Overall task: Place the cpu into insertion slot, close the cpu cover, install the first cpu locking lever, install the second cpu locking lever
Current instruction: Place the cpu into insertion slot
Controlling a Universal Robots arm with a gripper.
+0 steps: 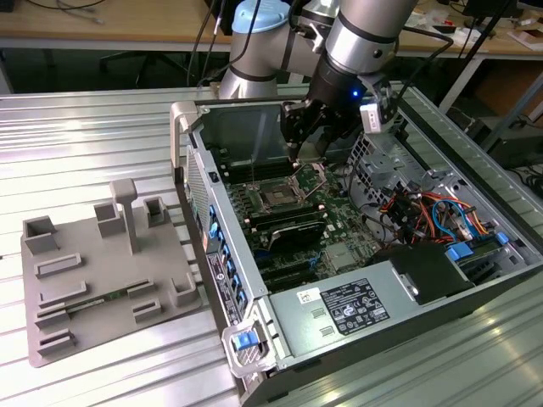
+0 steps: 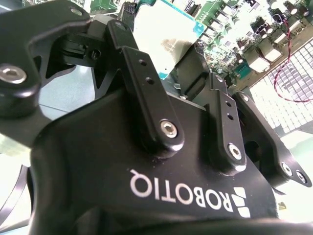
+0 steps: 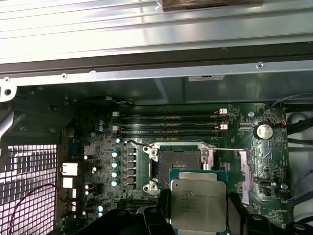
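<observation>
The arm [image 1: 361,34] is seen bent down from above into the open computer case [image 1: 246,127], with its wrist carried over the green circuit board [image 3: 274,166]. The jaws are about half open and are clamped on the cpu [image 3: 198,200], which is gripped by two opposite edges. Its silvery metal top is turned towards the first wrist camera. The cpu is held above the board and is not yet seated. In the first wrist view it is seen just beside the insertion slot [image 3: 178,159], overlapping the slot's near rim. The slot's dark recess is seen uncovered. The case is laid on its side on the ribbed metal surface [image 1: 85,144]. A grey fixture tray [image 1: 102,280] is set beside it at the exterior view's left.
</observation>
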